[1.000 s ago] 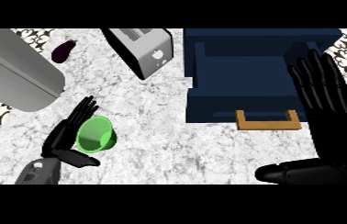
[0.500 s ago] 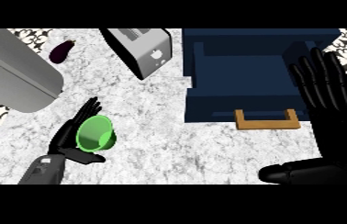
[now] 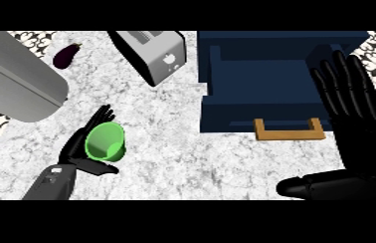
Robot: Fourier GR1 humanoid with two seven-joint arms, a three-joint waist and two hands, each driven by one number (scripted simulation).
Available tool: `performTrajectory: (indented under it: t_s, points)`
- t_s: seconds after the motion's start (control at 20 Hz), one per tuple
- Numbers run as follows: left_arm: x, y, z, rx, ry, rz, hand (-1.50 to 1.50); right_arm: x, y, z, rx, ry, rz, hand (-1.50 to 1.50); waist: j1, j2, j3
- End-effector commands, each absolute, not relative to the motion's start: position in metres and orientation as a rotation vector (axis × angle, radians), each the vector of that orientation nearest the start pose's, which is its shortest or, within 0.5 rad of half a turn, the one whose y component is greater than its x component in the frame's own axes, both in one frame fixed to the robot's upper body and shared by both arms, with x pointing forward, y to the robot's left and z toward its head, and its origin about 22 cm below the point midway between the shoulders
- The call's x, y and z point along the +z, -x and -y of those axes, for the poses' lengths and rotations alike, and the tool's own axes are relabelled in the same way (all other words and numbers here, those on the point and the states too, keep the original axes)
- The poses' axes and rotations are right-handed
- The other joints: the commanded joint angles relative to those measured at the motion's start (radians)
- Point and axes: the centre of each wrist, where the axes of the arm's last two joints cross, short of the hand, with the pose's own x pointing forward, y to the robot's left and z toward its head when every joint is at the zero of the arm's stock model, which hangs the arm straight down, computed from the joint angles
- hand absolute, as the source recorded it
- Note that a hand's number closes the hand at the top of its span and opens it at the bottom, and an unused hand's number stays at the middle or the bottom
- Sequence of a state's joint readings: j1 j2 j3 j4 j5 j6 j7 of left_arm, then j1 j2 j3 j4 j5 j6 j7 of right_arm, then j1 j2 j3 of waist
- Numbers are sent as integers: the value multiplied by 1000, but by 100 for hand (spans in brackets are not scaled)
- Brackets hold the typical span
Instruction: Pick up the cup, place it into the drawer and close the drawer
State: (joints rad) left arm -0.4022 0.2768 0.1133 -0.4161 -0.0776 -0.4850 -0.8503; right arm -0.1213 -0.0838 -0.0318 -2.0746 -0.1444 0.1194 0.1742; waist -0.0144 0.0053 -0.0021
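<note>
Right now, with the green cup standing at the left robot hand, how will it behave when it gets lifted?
The green cup looks rigid and thin-walled, so probably light. It stands upright with its mouth showing, so it may slide or tip if nudged. The left robot hand is open beside it; its smooth surface could slip.

cup (image 3: 106, 142) at counter's (image 3: 176, 152) left front; open drawer (image 3: 272, 95) right; toaster (image 3: 152, 53) behind, between them; eggplant (image 3: 66, 55) far left.

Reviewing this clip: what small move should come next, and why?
Probably close the left hand round the green cup, so it can be lifted toward the open drawer. The left hand is open beside it on the counter, well left of the drawer; the right hand rests open.
</note>
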Motion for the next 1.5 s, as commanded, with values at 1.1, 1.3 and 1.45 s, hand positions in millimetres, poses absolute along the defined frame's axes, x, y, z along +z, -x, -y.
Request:
performTrajectory:
  t_s: [1.1, 1.3, 1.45]
  points:
    - [-120, -286, -301, -121, 721, 1722, 150, 155, -223, 244, 149, -163, 2002, -150, 4, -3, 0]
    - [-130, -274, -297, -49, 603, 1819, 150, 149, -224, 247, 149, -145, 1993, -150, 6, -2, 0]
    - [-119, -281, -314, 154, 287, 1923, 150, 143, -212, 244, 125, -156, 2004, -150, 14, -7, 1]
